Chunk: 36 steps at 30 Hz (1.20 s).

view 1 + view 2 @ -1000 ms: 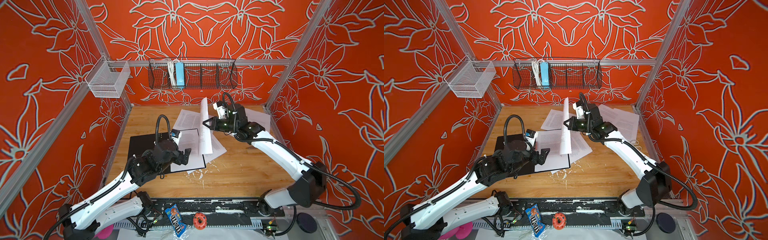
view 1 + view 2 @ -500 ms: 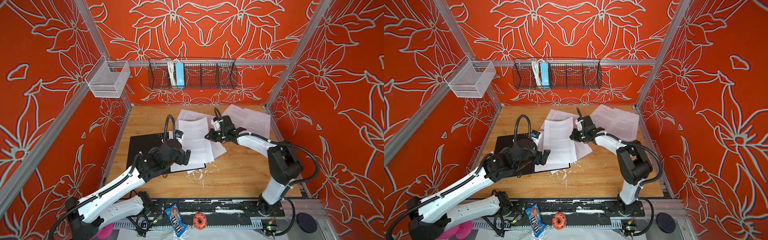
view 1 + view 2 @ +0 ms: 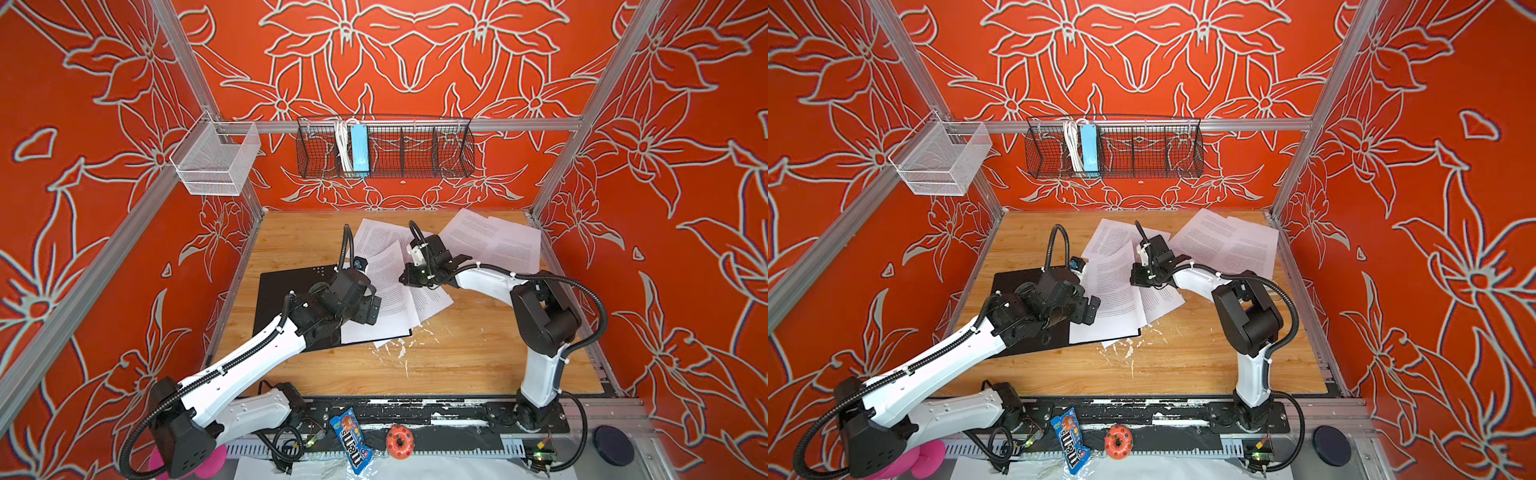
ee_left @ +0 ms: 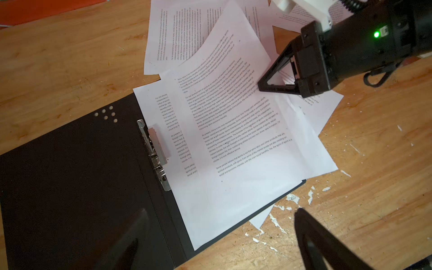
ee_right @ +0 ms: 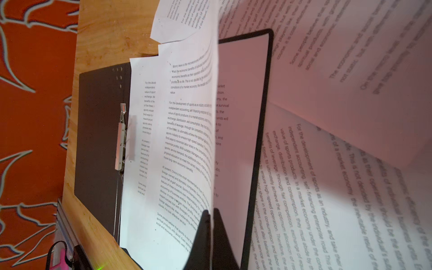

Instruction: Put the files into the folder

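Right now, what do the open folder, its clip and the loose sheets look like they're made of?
The folder: likely stiff card or thin plastic board, matte black inside; flat, creased at the spine, little shine. The clip: metal, bright silver; it glints and shows a spring. The sheets: thin matte white paper with black print; one bends upward at its edge.
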Tool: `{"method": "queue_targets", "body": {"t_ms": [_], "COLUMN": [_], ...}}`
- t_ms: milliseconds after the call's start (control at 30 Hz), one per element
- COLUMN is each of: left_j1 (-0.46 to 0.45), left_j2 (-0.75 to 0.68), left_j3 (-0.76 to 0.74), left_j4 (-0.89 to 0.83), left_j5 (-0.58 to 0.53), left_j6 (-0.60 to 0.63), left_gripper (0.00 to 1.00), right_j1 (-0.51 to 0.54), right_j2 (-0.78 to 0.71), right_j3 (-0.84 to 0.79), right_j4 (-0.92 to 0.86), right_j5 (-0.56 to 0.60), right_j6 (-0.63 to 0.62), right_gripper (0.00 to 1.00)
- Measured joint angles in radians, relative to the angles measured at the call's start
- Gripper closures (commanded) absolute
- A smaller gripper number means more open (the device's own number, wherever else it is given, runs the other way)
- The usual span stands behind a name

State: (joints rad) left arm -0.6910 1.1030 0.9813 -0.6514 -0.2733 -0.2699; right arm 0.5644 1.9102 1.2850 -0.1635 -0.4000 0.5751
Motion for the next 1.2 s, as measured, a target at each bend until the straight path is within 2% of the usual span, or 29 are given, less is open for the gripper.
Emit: {"method": "queue_targets", "body": {"t_ms": [400,1200], "left_j1": [0.089,0.123], "left_j2": [0.087,0.089], "left_j3": [0.034,0.034], "left_j4": [-0.029,-0.04], "left_j5": [0.077,0.118], "left_j6": [-0.029,-0.045], "left_gripper": [0.02,0.02], "right_j1": [0.041,0.073], "right_j2": [0.069,0.105], "right_j3": [0.068,0.09], "right_j4": [0.004,-0.007], "right_j5": [-0.003,-0.005], "right_j6": [0.001,0.004], "right_gripper": [1.0,1.0]}}
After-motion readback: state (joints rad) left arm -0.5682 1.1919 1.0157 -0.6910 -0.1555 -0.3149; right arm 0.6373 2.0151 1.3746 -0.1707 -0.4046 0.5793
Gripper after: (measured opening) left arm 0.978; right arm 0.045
